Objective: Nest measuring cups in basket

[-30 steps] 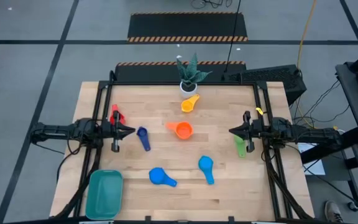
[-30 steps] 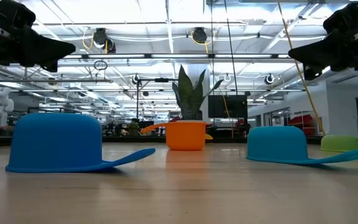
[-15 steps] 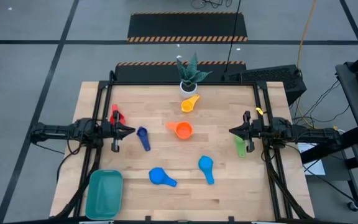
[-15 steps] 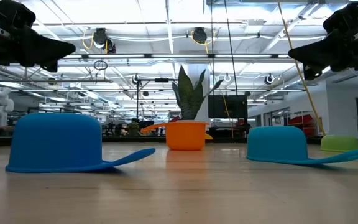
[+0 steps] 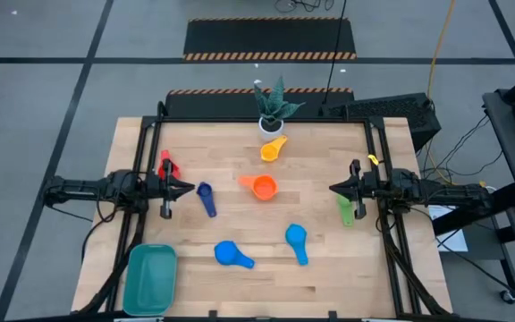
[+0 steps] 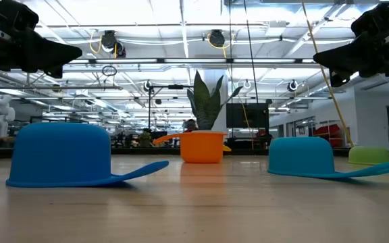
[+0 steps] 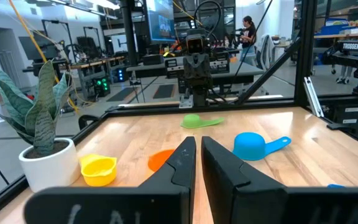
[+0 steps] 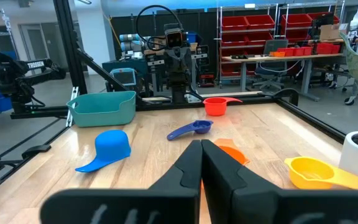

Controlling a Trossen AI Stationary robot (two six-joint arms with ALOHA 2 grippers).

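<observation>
Basket (image 5: 150,279) holds no cups; left end effector (image 5: 189,188) and right end effector (image 5: 333,189) closed.

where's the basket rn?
In the high view the basket sits at the table's near-left corner, on the left arm's side, empty, with the nearest blue cup to its right.
</observation>
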